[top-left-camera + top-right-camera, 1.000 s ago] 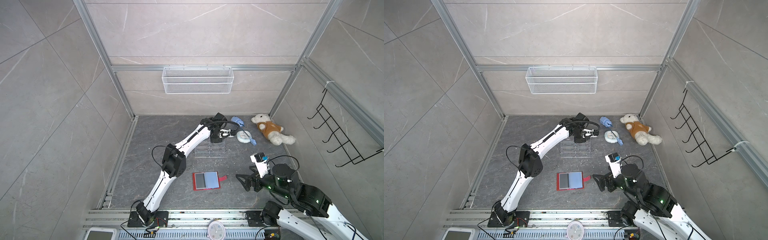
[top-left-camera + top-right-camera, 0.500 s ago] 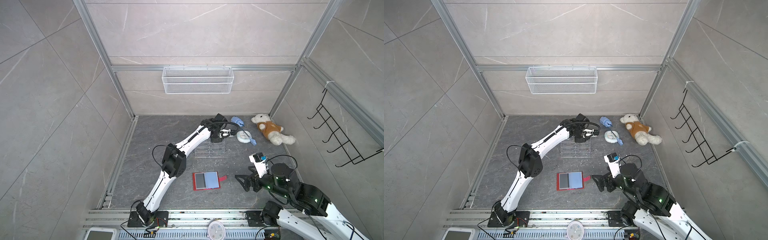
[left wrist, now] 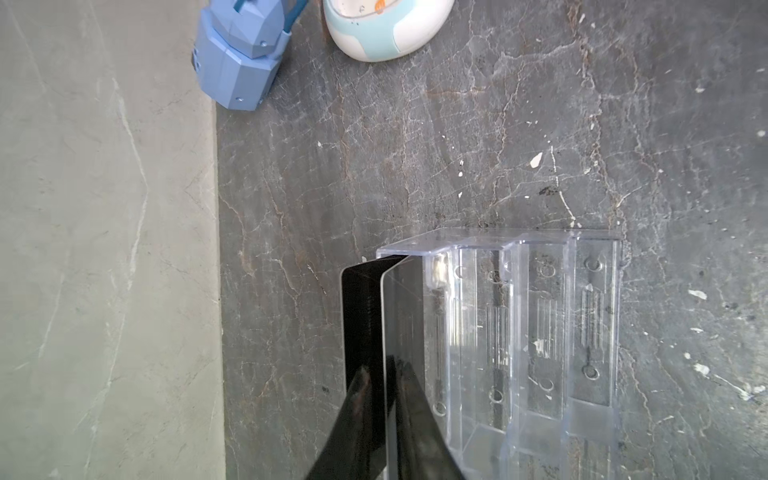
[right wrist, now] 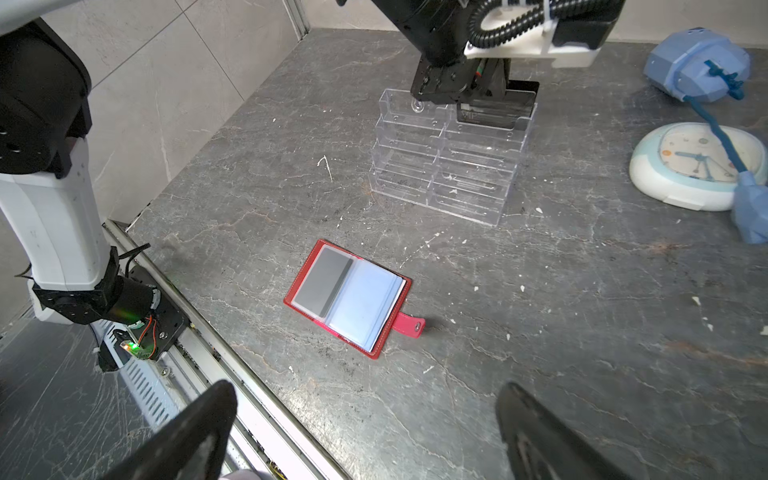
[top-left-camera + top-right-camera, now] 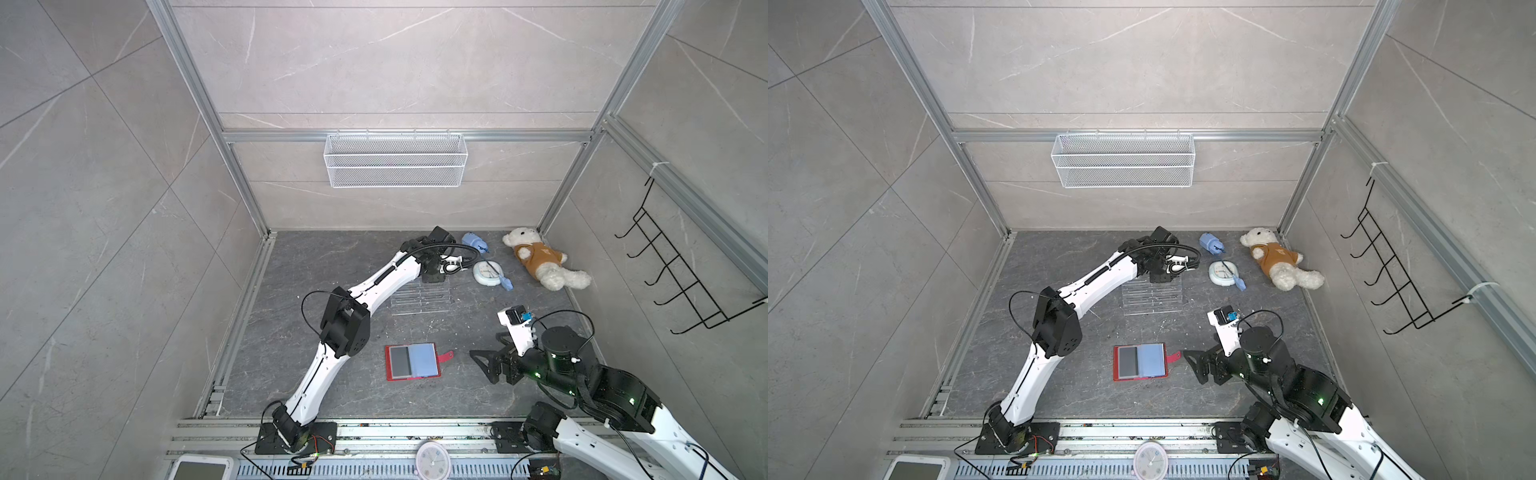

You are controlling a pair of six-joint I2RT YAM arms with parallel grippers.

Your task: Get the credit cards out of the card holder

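Red leather-look card holder (image 5: 411, 360) lay open and flat on the grey worktop (image 5: 332, 257) in both top views, apart from the clear plastic stand (image 5: 420, 297) farther back. The left arm (image 5: 382, 277) reached over the stand's rear tier; the cards were too small to make out there. The right jaws stood wide apart and empty, just beside the holder's snap tab (image 5: 445, 356).

Left wrist view: the left jaws stood nearly together, one finger (image 3: 357, 399) on each side of the pale edge of the front card (image 3: 403, 324), but loose around it. The rear card (image 3: 361, 316) stood just behind; whether the two touched could not be told. Both were out of the holder, at the stand's rearmost pocket.

Right wrist view: the front card, marked "Vip", sat in a top pocket, the rear card's edge showing above it. A grey rectangle (image 4: 326, 282) showed in the holder's sleeve; whether it was a card could not be told.

Judged procedure: the step was seating the card. It needed to be kept upright and square to the slot, with its bottom edge resting. The jaws then needed to part slightly more and lift straight up, since the light stand would likely slide if dragged.
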